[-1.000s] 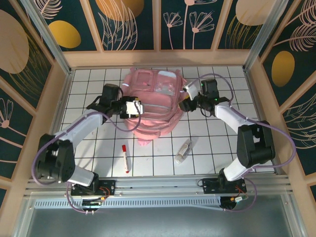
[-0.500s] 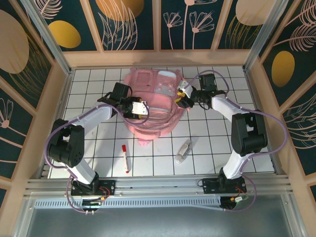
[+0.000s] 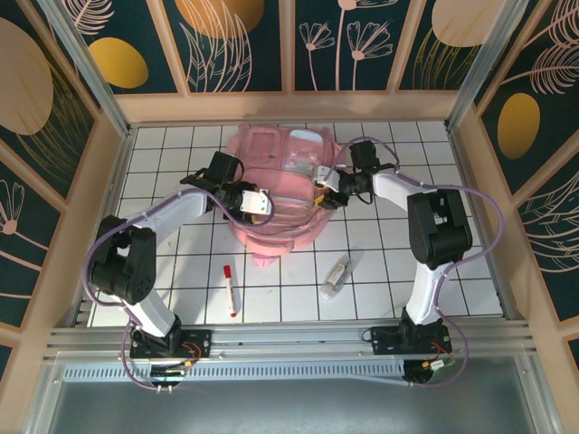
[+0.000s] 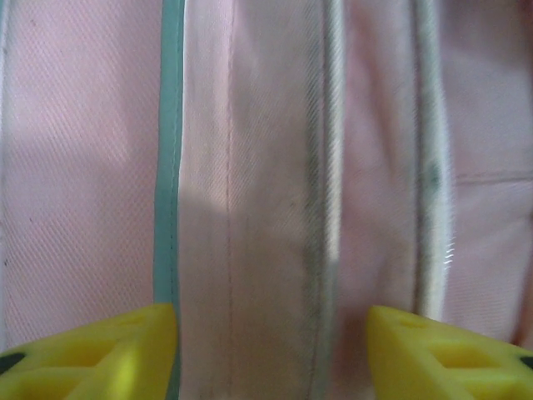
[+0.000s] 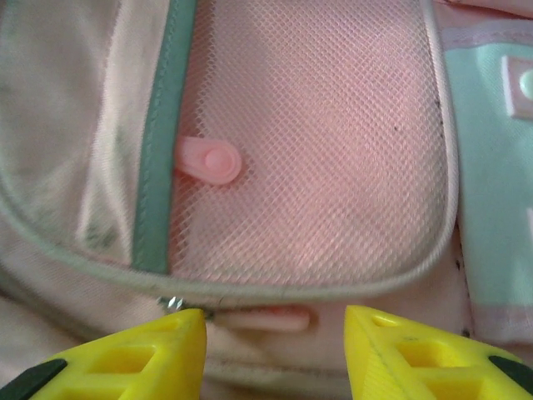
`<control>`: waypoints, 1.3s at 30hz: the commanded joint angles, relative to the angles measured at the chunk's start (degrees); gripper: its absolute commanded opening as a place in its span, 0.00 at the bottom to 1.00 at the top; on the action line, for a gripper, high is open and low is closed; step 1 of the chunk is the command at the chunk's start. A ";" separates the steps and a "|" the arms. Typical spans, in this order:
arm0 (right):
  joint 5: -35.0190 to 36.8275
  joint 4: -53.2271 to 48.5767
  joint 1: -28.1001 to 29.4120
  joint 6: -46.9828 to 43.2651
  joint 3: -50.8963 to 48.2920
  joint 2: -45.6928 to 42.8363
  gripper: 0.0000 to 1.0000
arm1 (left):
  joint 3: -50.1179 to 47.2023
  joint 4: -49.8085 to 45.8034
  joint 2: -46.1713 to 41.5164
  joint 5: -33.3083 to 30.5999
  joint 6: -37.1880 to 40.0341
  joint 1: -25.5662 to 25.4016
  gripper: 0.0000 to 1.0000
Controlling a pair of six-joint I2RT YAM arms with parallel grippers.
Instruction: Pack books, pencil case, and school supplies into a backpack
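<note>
Moved since a second ago: both hands have come down lower; the left hand [image 3: 256,202] has stayed over the bag's left front, and the right hand [image 3: 326,194] has edged slightly inward over the bag's right side.
Unmoved: marker pen and clear tube lie where they lay before.
Backpack [image 3: 271,149]: pink, flat on the far middle of the white gridded desk [image 3: 398,253], between the two hands.
Left hand: fingers [image 4: 92,350] spread, yellow tips well apart, pinching nothing; it hangs close over the pink fabric [image 4: 250,167], with a teal trim strip [image 4: 169,167] just beside the left tip and pale piping running between the tips.
Right hand: fingers [image 5: 125,354] spread, gripping nothing; its wrist view looks onto a pink mesh pocket [image 5: 308,150] edged in pale piping.
Zip pulls: one round pink pull [image 5: 208,160] rests on the mesh beside a teal edge [image 5: 162,150]; a second pink pull [image 5: 266,318] lies in the gap between the tips; contact cannot be told.
Marker pen [image 3: 230,289]: red and white, on the desk near the front, left of centre, apart from the backpack.
Clear tube [image 3: 336,276]: on the desk, right of centre, tilted, apart from backpack and marker.
</note>
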 commanded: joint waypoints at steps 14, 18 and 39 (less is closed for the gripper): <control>3.45 -2.29 1.18 -10.17 -3.33 1.87 0.55 | 0.56 7.86 1.42 -0.52 -4.76 0.06 0.00; 1.53 -0.41 1.51 -9.81 -2.96 1.40 0.48 | -0.41 9.29 -1.21 5.41 -5.58 0.52 0.00; -7.51 -11.56 9.49 -0.81 -8.89 -15.59 0.00 | -2.45 15.42 -1.91 3.06 -24.33 -0.71 0.00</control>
